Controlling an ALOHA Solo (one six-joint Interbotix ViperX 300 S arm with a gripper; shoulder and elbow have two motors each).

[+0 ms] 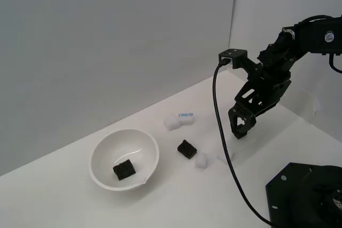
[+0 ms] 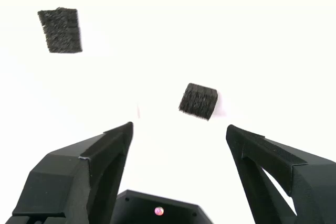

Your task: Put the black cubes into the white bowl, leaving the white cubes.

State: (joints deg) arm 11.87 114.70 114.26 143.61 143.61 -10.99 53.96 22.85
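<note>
Gripper (image 1: 239,130) hangs above the white table (image 1: 299,137), at about 3 o'clock from the white bowl (image 1: 101,150) in the exterior view, well apart from it. Wrist view shows its fingers (image 2: 113,145) spread wide with nothing between them; holds nothing.

White bowl sits on the exterior view's left. One black cube (image 1: 123,171) lies inside it on the floor of the bowl. The bowl and that cube are out of the wrist view.

Second black cube (image 1: 186,149) rests on the table at about 3 o'clock from the bowl, near its rim but not touching. Wrist view has it (image 2: 198,100) at the upper left, outside the jaws' lines. A third black cube can't be made out in either view.

White cubes are hard to read against the white table. One small white cube (image 1: 201,160) sits just beside the second black cube, at its 5 o'clock; touching or not, can't tell. Another faint white piece (image 1: 225,156) lies near the cable (image 1: 222,132), partly crossed by it, edges unclear. White block with a blue label (image 1: 180,119) lies at about 12 o'clock from the second black cube, apart from it; label text too small to read. None of the white cubes is distinguishable in the wrist view.

Arm base (image 1: 307,196) is cut off at the exterior view's lower right.
</note>
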